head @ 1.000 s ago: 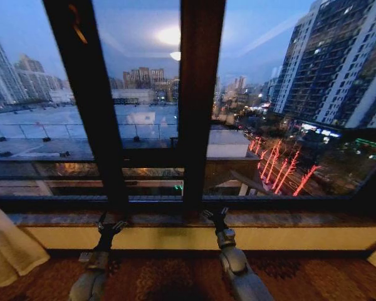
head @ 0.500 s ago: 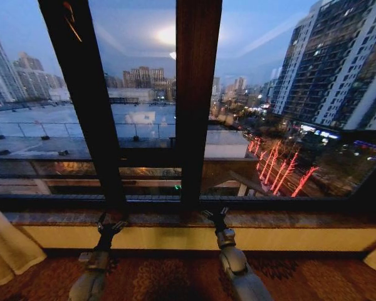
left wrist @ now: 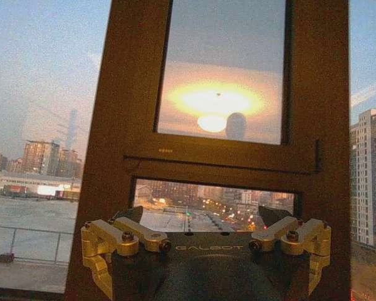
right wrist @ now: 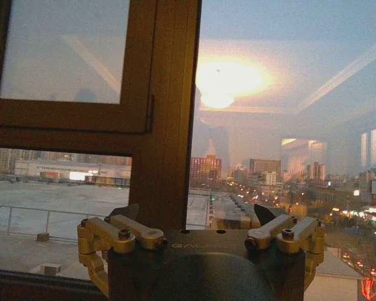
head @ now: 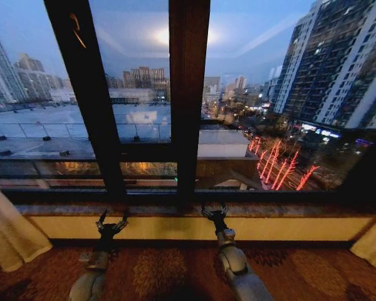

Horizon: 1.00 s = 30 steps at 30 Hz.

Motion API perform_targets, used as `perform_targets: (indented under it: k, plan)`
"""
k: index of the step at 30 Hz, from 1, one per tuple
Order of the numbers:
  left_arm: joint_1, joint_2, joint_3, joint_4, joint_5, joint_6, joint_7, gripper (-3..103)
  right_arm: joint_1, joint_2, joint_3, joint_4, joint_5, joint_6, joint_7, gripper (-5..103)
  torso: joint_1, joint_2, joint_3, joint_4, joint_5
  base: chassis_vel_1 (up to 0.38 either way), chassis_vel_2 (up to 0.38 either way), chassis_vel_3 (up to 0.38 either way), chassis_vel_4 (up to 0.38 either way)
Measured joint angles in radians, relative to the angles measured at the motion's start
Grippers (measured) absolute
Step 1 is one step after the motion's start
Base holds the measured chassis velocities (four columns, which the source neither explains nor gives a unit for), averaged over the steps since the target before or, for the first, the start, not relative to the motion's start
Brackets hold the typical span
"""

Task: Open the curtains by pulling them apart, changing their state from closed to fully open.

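Head view now takes in more floor and more of both lower corners than it did a second ago: the whole picture has shifted, so the camera has moved, most likely the robot backing off from the window. The left curtain bunches at the lower left edge of the frame, and a fold of the right curtain, only a sliver in the frame a second ago, shows at the lower right corner. Between them the glass and its dark frame stand bare, with the city at dusk beyond.

Judged from this, the panels are drawn well apart and the task looks done or all but done.

Both arms rise from the bottom of the frame toward the sill. The left gripper sits at lower centre-left, the right gripper at lower centre-right; each has its fingers spread apart and holds nothing, well clear of either curtain. Both wrist views confirm the jaws wide, with only window between them.

Writing: "GALBOT" is stamped on the left gripper's body in the left wrist view; the same mark on the right one is too dim to read whole.
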Motion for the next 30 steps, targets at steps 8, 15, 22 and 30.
perform_targets:
  k: [8,15,22,30]
  plan:
    - [0.000,0.000,0.000,0.000,0.000,0.000,0.000,100,0.000,0.000,0.000,0.000,0.000,0.000,0.000,100,0.000,0.000,0.000,0.0000,-0.0002,0.318,-0.353,-0.323,0.364]
    - [0.000,0.000,0.000,0.000,0.000,0.000,0.000,100,0.000,0.000,0.000,0.000,0.000,0.000,0.000,100,0.000,0.000,0.000,-0.0001,0.0003,0.339,-0.379,-0.347,0.376]
    - [0.000,0.000,0.000,0.000,0.000,0.000,0.000,100,0.000,0.000,0.000,0.000,0.000,0.000,0.000,100,0.000,0.000,0.000,0.0000,0.0003,0.317,-0.338,-0.325,0.326]
    - [0.000,0.000,0.000,0.000,0.000,0.000,0.000,100,0.000,0.000,0.000,0.000,0.000,0.000,0.000,100,-0.001,0.001,0.000,-0.0002,-0.0002,0.157,-0.107,-0.188,0.146]
